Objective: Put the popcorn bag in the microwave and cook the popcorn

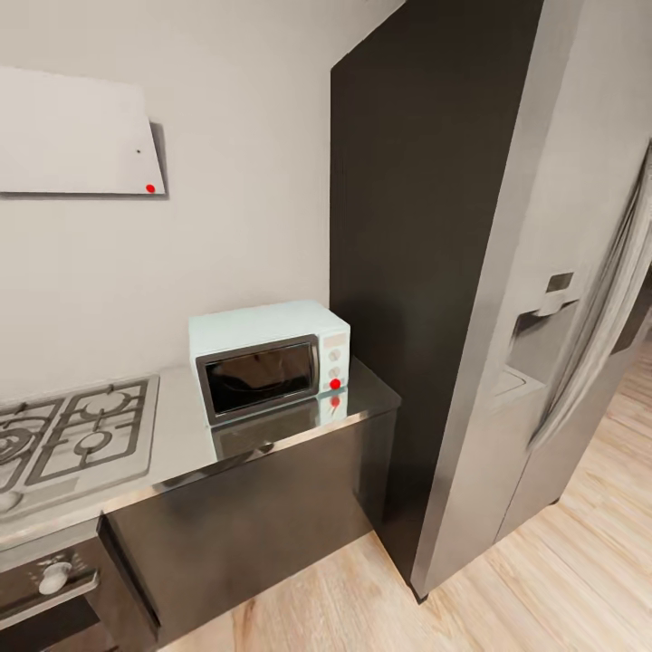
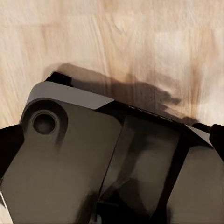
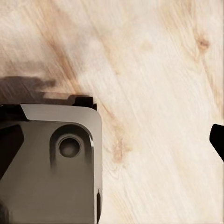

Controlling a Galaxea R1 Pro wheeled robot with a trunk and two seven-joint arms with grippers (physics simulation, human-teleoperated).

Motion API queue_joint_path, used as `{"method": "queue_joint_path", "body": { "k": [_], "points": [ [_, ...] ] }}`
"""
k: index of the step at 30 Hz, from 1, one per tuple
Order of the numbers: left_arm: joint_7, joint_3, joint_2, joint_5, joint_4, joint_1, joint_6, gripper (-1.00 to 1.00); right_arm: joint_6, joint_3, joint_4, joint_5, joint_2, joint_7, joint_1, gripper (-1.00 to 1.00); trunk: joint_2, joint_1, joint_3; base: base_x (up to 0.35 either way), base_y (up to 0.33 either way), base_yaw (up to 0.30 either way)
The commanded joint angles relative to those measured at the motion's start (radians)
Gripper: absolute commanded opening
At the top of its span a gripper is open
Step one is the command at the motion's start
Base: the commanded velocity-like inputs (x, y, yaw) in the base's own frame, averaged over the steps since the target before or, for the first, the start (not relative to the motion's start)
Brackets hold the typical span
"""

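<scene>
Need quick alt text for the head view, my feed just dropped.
A pale-blue microwave, door shut, sits on the glossy light countertop against a grey wall. A steel gas hob lies to its left, a tall dark panel and steel fridge to its right, above light wood floor.

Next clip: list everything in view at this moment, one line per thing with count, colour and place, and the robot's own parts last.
microwave: one, pale blue with dark glass door shut, on the countertop beside the tall cabinet
countertop: one, glossy light grey, over dark cabinet fronts
gas hob: one, steel, set in the countertop left of the microwave
oven: one, dark with a pale knob, below the hob
extractor hood: one, white with a red dot, on the wall above the hob
tall cabinet: one, dark, right of the microwave
fridge: one, grey, right of the cabinet
floor: light wood planks
robot base: dark grey body over the floor, in both wrist views
</scene>
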Motion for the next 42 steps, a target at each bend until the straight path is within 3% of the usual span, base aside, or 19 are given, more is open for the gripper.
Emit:
{"method": "queue_joint_path", "body": {
  "k": [1,10,16,27,32,42],
  "points": [
    [0.003,-0.008,0.000,0.006,0.000,0.002,-0.007,1.00,-0.003,-0.009,0.003,0.007,0.000,0.002,-0.001,1.00,-0.001,0.000,-0.002,0.000,0.000,0.000],
    [0.009,-0.008,-0.001,0.005,0.000,0.013,-0.027,1.00,0.002,-0.009,0.003,0.013,0.004,-0.027,-0.001,1.00,-0.001,0.000,-0.002,0.000,0.000,0.206],
    [0.008,-0.008,-0.001,0.005,0.000,0.014,-0.028,1.00,-0.008,-0.010,0.003,0.082,0.001,-0.028,-0.001,1.00,-0.001,0.000,-0.002,0.000,0.000,0.281],
    [0.009,-0.008,-0.002,0.009,0.000,0.014,-0.029,1.00,-0.009,-0.008,0.003,0.093,-0.004,-0.016,-0.001,1.00,-0.001,0.000,-0.002,0.000,0.000,0.282],
    [0.001,-0.008,-0.004,0.003,0.000,0.014,-0.026,1.00,-0.008,-0.008,0.006,0.173,0.005,-0.011,-0.001,1.00,-0.001,0.000,-0.002,0.000,0.000,0.280],
    [0.003,-0.008,-0.005,0.005,0.000,0.014,-0.026,1.00,-0.008,-0.009,0.006,0.185,0.005,-0.012,-0.001,1.00,-0.001,0.000,-0.002,0.000,0.000,0.264]
  ]
}}
